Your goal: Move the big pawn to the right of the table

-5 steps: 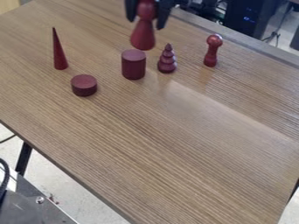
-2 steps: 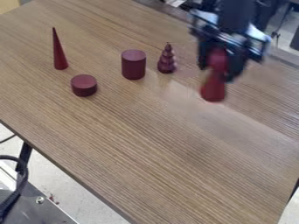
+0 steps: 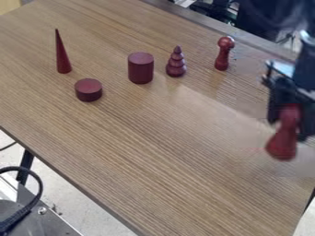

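While your black gripper (image 3: pixel 288 125) is at the right of the camera view, its fingers are closed on the upper part of the big red pawn (image 3: pixel 282 145), one to each side. You see the pawn's flared base below the fingertips, angled slightly toward the view's left. You have the pawn at the right side of the wooden table (image 3: pixel 154 152), but you cannot tell whether its base touches the surface.

A lab (robot arm (image 3: pixel 306 67), black cable (image 3: pixel 17 217)).
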You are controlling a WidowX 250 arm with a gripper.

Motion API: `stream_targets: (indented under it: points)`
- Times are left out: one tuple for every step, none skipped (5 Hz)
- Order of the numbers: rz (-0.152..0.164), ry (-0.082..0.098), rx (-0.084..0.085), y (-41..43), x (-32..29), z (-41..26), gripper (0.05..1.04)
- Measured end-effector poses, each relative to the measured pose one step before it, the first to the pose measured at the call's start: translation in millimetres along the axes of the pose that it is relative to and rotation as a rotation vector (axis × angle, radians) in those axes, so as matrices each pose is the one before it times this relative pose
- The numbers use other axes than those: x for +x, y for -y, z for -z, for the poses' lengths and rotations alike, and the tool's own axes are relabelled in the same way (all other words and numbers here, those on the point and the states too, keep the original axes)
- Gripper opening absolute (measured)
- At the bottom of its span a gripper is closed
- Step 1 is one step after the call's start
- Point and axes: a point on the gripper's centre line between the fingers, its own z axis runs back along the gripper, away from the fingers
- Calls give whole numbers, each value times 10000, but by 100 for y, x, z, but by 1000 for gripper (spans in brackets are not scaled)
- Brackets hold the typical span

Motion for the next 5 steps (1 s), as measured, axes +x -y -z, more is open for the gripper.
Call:
stream_targets:
  points:
    - [-167, -25, -42, -147, 119, 1504, 598]
    - [-756, 10, -130, -939, -579, 601, 598]
    - [-679, 186, -27, -1463, -501, -141, 598]
    - [-333, 67, 109, -749, -134, -28, 628]
    - [-189, 31, 57, -268, 135, -133, 716]
